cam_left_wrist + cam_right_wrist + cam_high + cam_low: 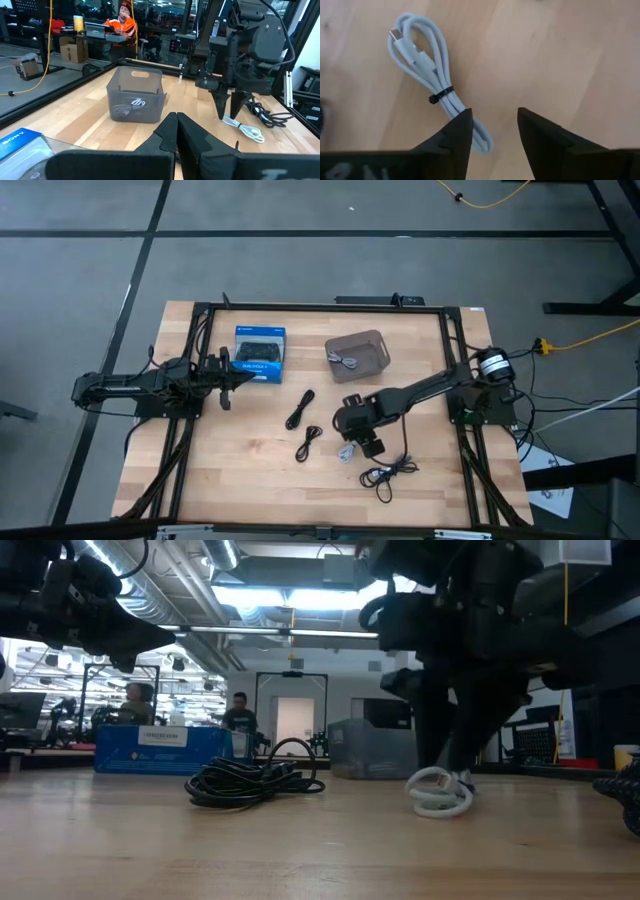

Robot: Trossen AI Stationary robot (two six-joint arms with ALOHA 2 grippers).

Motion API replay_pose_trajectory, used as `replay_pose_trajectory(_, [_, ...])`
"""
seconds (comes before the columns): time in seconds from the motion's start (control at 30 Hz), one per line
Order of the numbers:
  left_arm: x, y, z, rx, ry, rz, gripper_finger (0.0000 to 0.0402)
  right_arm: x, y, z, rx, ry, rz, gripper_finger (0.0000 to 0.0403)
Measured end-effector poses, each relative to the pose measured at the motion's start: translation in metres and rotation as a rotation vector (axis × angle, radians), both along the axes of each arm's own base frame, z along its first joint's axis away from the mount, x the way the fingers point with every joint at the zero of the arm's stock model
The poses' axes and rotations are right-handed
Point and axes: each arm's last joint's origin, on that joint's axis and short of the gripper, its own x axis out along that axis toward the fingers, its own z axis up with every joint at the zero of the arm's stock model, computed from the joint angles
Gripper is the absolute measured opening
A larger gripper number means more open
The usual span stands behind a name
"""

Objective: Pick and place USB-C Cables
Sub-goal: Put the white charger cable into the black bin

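A white USB-C cable coil (pixel 420 55), bound by a black tie, lies flat on the table (pixel 346 451) (pixel 440 792). My right gripper (pixel 494 114) points down over it, open. The coil lies off to one side, and its near loop (pixel 479 139) runs past one finger (pixel 461 131). Three black coils lie on the wood (pixel 300 410) (pixel 308 442) (pixel 390 472). A light grey cable (pixel 131 106) rests in the grey bin (pixel 358 352). My left gripper (pixel 176 131) is shut and waits beside the blue box (pixel 260 352). My right gripper comes from above, its fingers pointing down. One finger (pixel 461 131) stands right at the white coil's near loop (pixel 479 139), which passes behind it. Whether it touches the cable, I cannot tell. The gap between the fingers is over bare wood and the end of that loop.
The grey bin (pixel 136 97) stands toward the far edge, the blue box (pixel 160 748) left of it. A black frame rims the table (pixel 200 480). Bare wood lies between the cables and the near edge. People sit in the room beyond the table.
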Motion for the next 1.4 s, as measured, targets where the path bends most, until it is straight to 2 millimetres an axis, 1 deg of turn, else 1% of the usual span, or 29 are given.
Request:
replay_pose_trajectory(0.17, [0.000,0.000,0.000,0.000,0.000,0.000,0.0000,-0.001,0.002,-0.006,0.064,0.047,-0.025,0.0162])
replay_pose_trajectory(0.23, [0.000,0.000,0.000,0.000,0.000,0.000,0.0000,-0.001,0.002,-0.004,0.074,0.046,-0.048,0.0162])
replay_pose_trajectory(0.43, [0.000,0.000,0.000,0.000,0.000,0.000,0.0000,0.011,0.003,0.023,0.061,-0.063,-0.067,0.0162])
replay_pose_trajectory(0.5, [0.000,0.000,0.000,0.000,0.000,0.000,0.0000,0.014,0.005,0.028,0.100,-0.071,-0.055,0.0162])
replay_pose_trajectory(0.57, [0.000,0.000,0.000,0.000,0.000,0.000,0.0000,0.013,0.009,0.028,0.158,-0.053,-0.031,0.0162])
replay_pose_trajectory(0.63, [0.000,0.000,0.000,0.000,0.000,0.000,0.0000,0.012,0.015,0.025,0.185,-0.028,-0.047,0.0162])
replay_pose_trajectory(0.9, [0.000,0.000,0.000,0.000,0.000,0.000,0.0000,0.008,0.037,0.005,0.144,0.037,-0.105,0.0162])
replay_pose_trajectory(1.07, [0.000,0.000,0.000,0.000,0.000,0.000,0.0000,0.007,0.040,-0.010,-0.029,0.022,-0.185,0.0162])
replay_pose_trajectory(1.2, [0.000,0.000,0.000,0.000,0.000,0.000,0.0000,0.008,0.039,-0.019,-0.048,0.036,-0.274,0.0161])
replay_pose_trajectory(1.3, [0.000,0.000,0.000,0.000,0.000,0.000,0.0000,0.009,0.039,-0.022,-0.048,0.040,-0.347,0.0139])
replay_pose_trajectory(1.4, [0.000,0.000,0.000,0.000,0.000,0.000,0.0000,0.009,0.038,-0.022,-0.083,0.019,-0.399,0.0082])
